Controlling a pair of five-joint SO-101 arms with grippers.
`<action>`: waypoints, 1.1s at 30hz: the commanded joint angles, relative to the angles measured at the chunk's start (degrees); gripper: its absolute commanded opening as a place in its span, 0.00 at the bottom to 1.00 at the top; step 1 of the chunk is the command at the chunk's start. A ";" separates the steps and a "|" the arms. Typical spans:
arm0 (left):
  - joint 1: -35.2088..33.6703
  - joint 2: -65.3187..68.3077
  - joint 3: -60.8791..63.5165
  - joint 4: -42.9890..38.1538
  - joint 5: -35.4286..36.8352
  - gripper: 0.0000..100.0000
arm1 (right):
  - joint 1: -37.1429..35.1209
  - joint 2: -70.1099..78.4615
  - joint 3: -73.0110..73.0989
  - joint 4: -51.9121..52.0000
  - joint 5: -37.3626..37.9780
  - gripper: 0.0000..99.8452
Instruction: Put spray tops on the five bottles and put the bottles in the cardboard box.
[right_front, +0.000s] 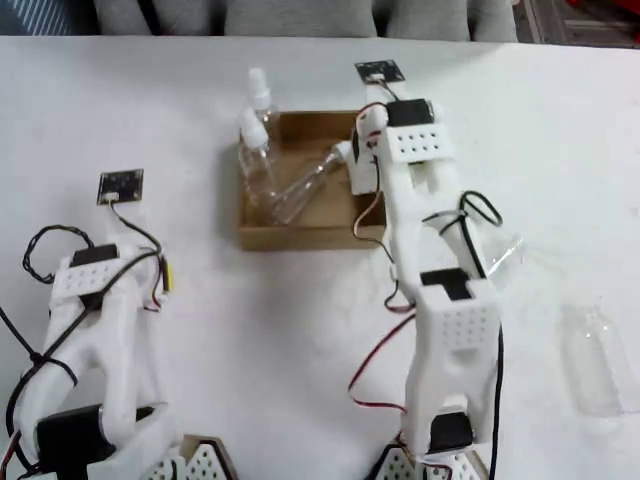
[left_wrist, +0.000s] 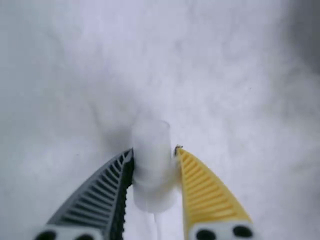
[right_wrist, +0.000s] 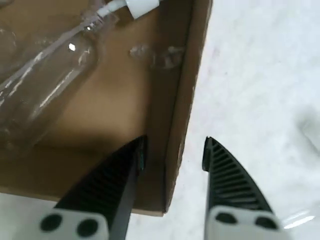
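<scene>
Where the high view looks down on the desk (right_front: 250, 330): 1 cardboard box (right_front: 300, 238) toward the far edge, mid-width. 2 upright bottles (right_front: 256, 150) with spray heads stand at its far-left corner, and 1 slanting bottle (right_front: 305, 185) lies inside. 1 loose bottle (right_front: 598, 360) lies by the desk's right edge.

Left wrist view: left gripper (left_wrist: 152, 155), 1 grey and 1 yellow finger, pinching a white spray top (left_wrist: 151, 150) over bare desk.

Right wrist view: right gripper (right_wrist: 172, 152) spread wide, straddling the box's right wall, 1 finger inside and 1 outside. The slanting bottle lies farther in on the box floor.
</scene>
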 joint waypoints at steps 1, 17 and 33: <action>0.57 -2.59 0.18 -2.20 -0.70 0.02 | -1.19 2.24 -6.86 2.33 -0.53 0.15; 0.57 -2.59 0.18 -2.20 -0.70 0.02 | -1.19 9.10 -9.14 4.44 0.09 0.03; 0.48 -2.59 0.18 -2.20 -0.70 0.02 | -2.42 9.19 -8.97 10.07 9.05 0.02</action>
